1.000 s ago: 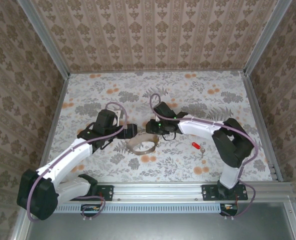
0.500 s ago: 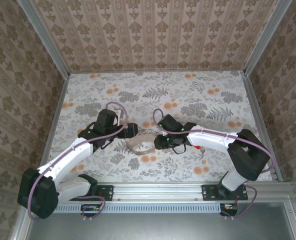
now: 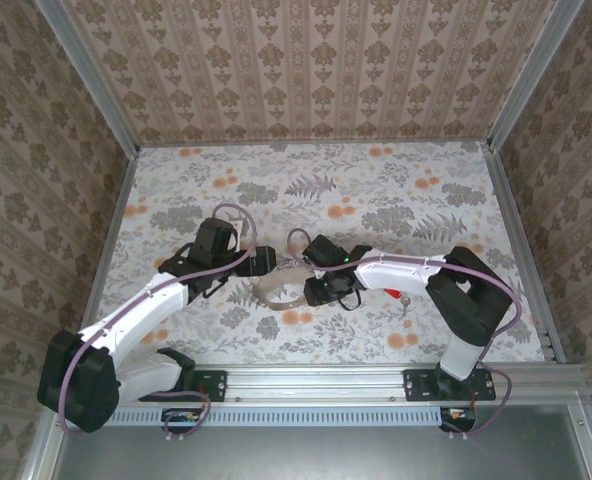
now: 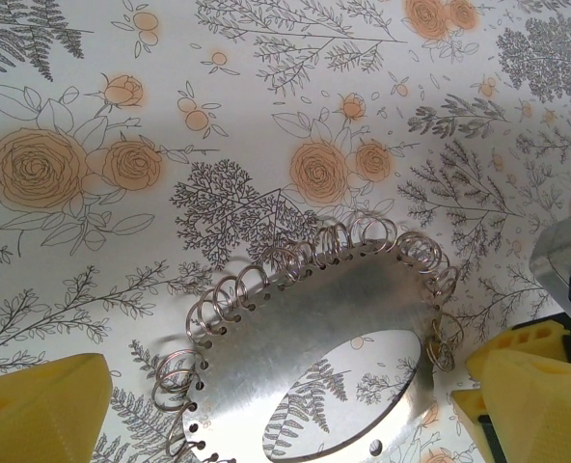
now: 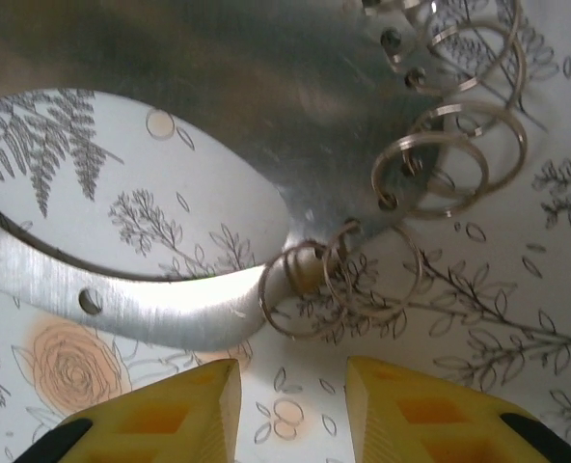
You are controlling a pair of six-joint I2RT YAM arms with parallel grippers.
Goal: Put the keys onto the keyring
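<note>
The keyring (image 3: 279, 292) is a flat silvery metal plate (image 4: 305, 318) with an oval cut-out and several wire split rings (image 4: 230, 294) along its edge, lying on the flowered table. My left gripper (image 4: 285, 420) is open wide, one yellow finger (image 4: 35, 405) on each side of the plate. My right gripper (image 5: 290, 405) is open at the plate's (image 5: 218, 77) right end, nothing between its fingers (image 5: 170, 415), and an end ring (image 5: 339, 280) lies just ahead of them. The key's red tag (image 3: 389, 292) lies on the table on the near side of my right arm.
Patterned walls with metal corner posts (image 3: 96, 80) close in the table on three sides. The rail (image 3: 316, 380) with both arm bases runs along the near edge. A purple cable (image 3: 301, 240) loops above my right wrist.
My right arm has swung its gripper nearer and slightly to the right, down to the plate's right end. The left arm has barely moved. The red-tagged key stays where it was.
</note>
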